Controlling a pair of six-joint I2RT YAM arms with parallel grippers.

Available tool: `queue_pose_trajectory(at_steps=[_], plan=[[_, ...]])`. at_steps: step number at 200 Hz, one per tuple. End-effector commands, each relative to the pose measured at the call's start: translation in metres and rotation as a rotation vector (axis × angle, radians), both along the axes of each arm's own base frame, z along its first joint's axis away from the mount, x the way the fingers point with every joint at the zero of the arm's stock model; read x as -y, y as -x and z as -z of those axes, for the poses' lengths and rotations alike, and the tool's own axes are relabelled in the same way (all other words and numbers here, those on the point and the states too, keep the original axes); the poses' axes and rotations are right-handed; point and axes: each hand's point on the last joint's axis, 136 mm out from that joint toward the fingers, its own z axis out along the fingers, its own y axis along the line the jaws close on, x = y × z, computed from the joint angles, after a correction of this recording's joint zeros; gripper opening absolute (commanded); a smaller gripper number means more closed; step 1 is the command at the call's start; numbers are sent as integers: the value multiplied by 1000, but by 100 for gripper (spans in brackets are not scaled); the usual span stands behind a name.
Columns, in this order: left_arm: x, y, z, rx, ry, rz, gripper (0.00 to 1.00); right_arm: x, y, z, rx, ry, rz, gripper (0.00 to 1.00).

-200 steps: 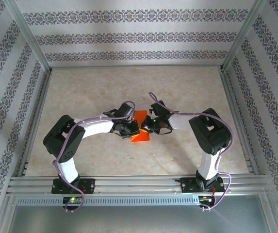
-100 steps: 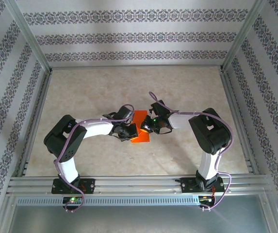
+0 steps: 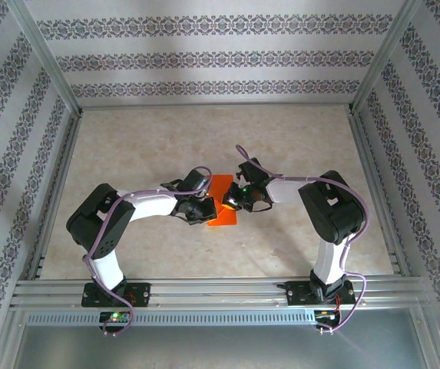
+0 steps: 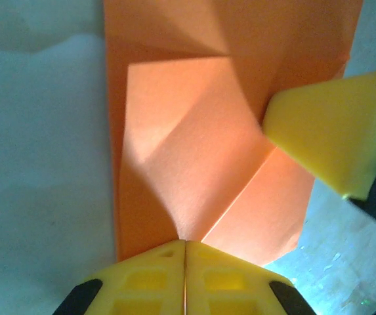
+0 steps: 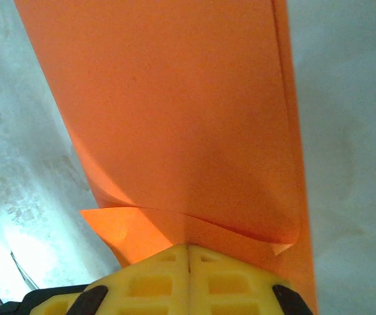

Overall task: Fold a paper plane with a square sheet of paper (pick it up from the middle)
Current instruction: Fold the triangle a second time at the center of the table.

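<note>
Creases run across the orange sheet (image 4: 194,164) in the left wrist view: a diagonal flap lies folded over its middle, and a straight fold line runs from that flap down to the near edge. From above, the orange sheet (image 3: 221,201) lies at the middle of the pale table (image 3: 127,146), well apart from the metal rails along the sides, with both arms bent inward over it.

The left gripper (image 3: 202,211) comes in over the sheet's left edge. Its yellow fingers (image 4: 148,275) are pressed tight together with no gap, and the fold line ends right at their seam; whether they nip the paper or only bear down on it is hard to tell from so close. A yellow finger (image 4: 325,131) of the right arm rests on the sheet's right side in that same view.

The right gripper (image 3: 231,202) meets the sheet from the right. Its own camera shows the fingers (image 5: 148,275) closed flush, a small folded lip of the sheet (image 5: 174,111) running across beneath their tips, so it presses down on the paper. The two grippers sit just beside each other.
</note>
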Motion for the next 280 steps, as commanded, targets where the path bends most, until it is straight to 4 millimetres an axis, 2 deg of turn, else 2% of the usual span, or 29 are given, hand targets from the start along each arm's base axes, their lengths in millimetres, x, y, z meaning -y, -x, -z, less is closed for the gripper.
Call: queue_pose_trajectory(at_steps=[1, 35, 58, 71, 100, 118, 151, 207, 224, 254, 280], plan=[[-26, 41, 19, -105, -104, 64, 7, 46, 37, 62, -183, 233, 45, 0], [-37, 57, 18, -129, -118, 87, 7, 46, 37, 62, -185, 235, 46, 0], [-43, 60, 8, -107, -140, 110, 7, 46, 37, 62, -186, 234, 44, 0], [-41, 53, -3, -69, -136, 117, 7, 46, 37, 62, -185, 234, 45, 0], [-17, 24, -35, 52, -35, 104, 7, 45, 36, 61, -183, 233, 45, 0], [-6, 8, -43, 103, -1, 78, 7, 45, 36, 62, -183, 232, 43, 0], [6, -7, -29, 78, 10, 42, 6, 43, 36, 61, -186, 226, 41, 0], [-10, 8, 4, -16, -70, 17, 1, 37, 28, 50, -134, 199, 26, 0], [-16, 13, 12, -34, -94, 11, 0, 33, 20, 38, -78, 181, 18, 0], [-21, 20, 23, -54, -103, 4, 0, 16, 0, -1, 73, 98, -24, 0], [-21, 22, 27, -61, -92, -2, 0, -1, 6, -20, 134, 61, -89, 0]])
